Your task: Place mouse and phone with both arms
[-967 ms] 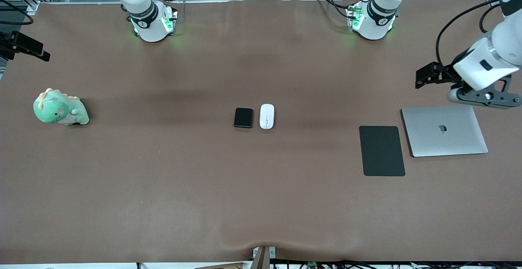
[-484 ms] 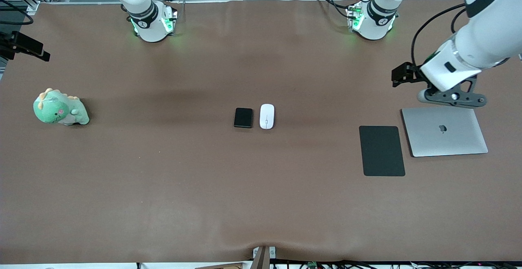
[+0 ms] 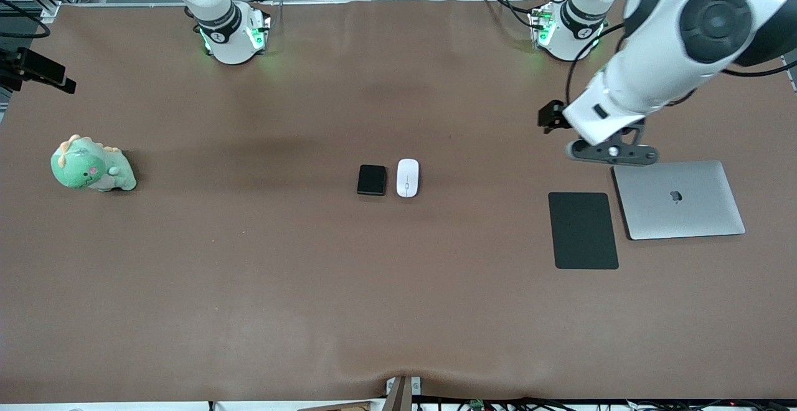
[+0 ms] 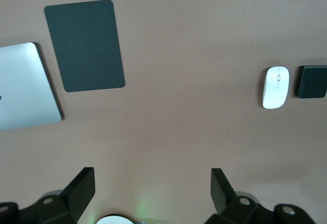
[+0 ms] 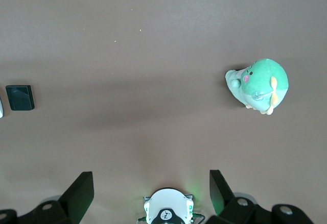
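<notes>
Front view: the mouse (image 3: 408,177) and the phone (image 3: 372,180) lie side by side, just apart, mid-worktop (image 3: 249,286), the mouse toward the left arm's end. The left gripper (image 3: 551,117) hangs over bare worktop near the laptop (image 3: 679,199) and black pad (image 3: 583,230). A green plush toy (image 3: 91,165) sits at the right arm's end.

Left wrist view: the left gripper (image 4: 152,188) has its jaws released, spread wide, holding nothing; the mouse (image 4: 276,87) and phone (image 4: 312,81) lie untouched.

Right wrist view: the right gripper (image 5: 151,189) waits high above the worktop, its 2 jaws released and empty; the phone (image 5: 20,97) and toy (image 5: 259,85) lie below.
</notes>
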Motion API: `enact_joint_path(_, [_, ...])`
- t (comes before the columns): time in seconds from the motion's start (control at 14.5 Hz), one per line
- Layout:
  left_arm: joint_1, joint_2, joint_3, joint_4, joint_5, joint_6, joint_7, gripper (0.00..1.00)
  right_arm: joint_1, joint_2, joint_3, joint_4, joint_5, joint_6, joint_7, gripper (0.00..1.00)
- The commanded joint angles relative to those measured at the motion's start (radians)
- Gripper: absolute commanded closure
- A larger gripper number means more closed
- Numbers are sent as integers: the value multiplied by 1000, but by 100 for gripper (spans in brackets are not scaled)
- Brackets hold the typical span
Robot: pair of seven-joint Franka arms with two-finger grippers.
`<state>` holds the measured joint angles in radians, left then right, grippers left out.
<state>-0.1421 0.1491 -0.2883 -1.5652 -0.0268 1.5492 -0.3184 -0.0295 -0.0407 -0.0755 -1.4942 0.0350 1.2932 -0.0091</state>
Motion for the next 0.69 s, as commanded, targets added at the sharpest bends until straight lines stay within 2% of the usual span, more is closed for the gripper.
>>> enact_joint_path(0.0, [-42, -3, 0, -39, 18, 57, -68, 0, -23, 12, 6, 18, 28, -15, -6, 0])
enact_joint_path(0.62, [-215, 138, 1, -39, 73, 224, -367, 0, -29, 31, 6, 26, 29, -12, -9, 0])
